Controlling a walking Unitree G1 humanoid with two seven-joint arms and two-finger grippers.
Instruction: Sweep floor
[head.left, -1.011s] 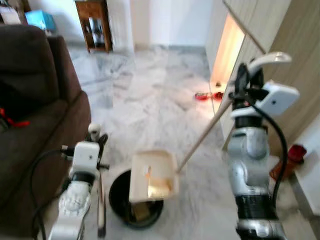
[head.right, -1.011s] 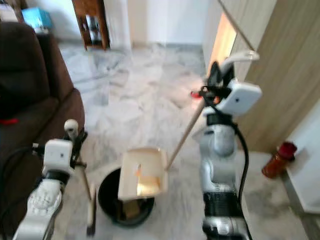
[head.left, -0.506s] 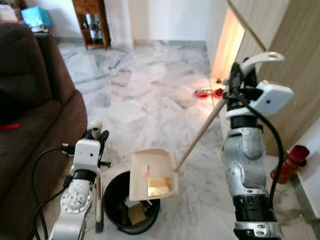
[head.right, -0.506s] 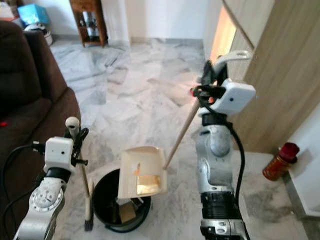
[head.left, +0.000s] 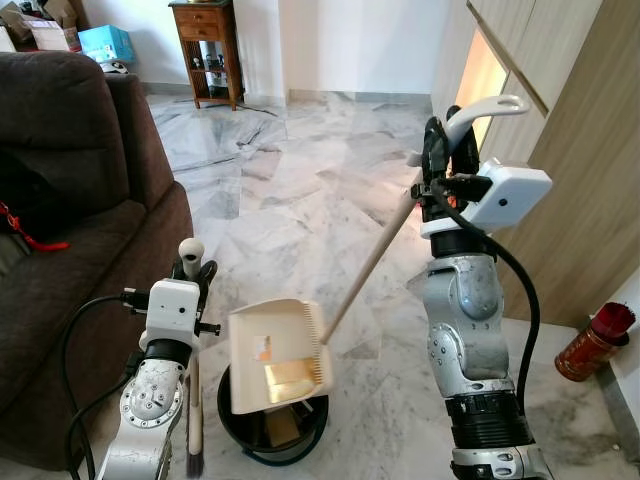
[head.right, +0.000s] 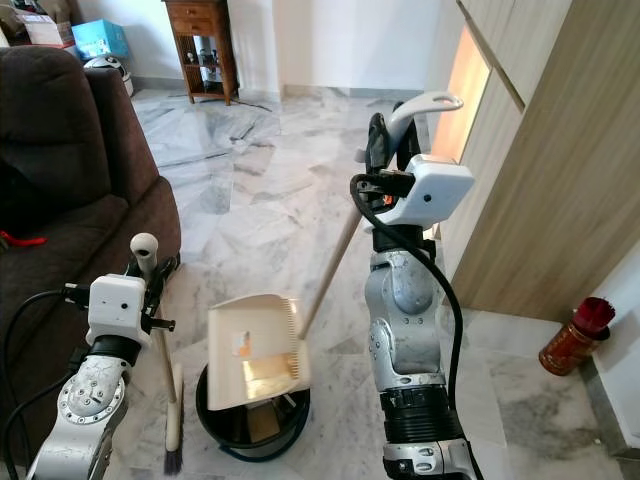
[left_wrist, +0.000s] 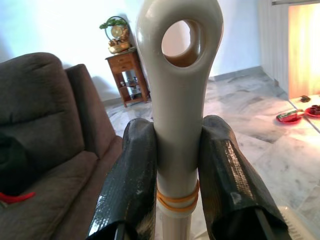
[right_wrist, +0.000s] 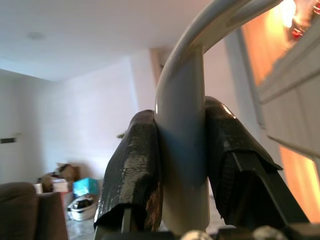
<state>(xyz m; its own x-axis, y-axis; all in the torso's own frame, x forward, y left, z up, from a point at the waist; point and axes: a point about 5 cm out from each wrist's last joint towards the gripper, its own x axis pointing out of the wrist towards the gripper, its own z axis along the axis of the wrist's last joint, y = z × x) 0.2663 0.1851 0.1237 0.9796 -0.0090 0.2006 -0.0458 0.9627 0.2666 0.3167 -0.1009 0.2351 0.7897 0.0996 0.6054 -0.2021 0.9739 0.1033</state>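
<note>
The right gripper (right_wrist: 182, 165), fingers clamped on the handle, tipped the dustpan (head.left: 272, 355) over the bin (head.left: 245, 438) to empty it; the left gripper (left_wrist: 177, 170) gripped the broom (head.left: 190, 300) upright, parked nearby.

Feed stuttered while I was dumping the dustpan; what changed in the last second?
The right hand has tipped the dustpan steeper over the black bin, shifting it toward the robot's left, so the scraps sit at its lower edge. The camera also moved. Unchanged: the left hand holds the broom upright beside the bin; both grips stay shut.
</note>
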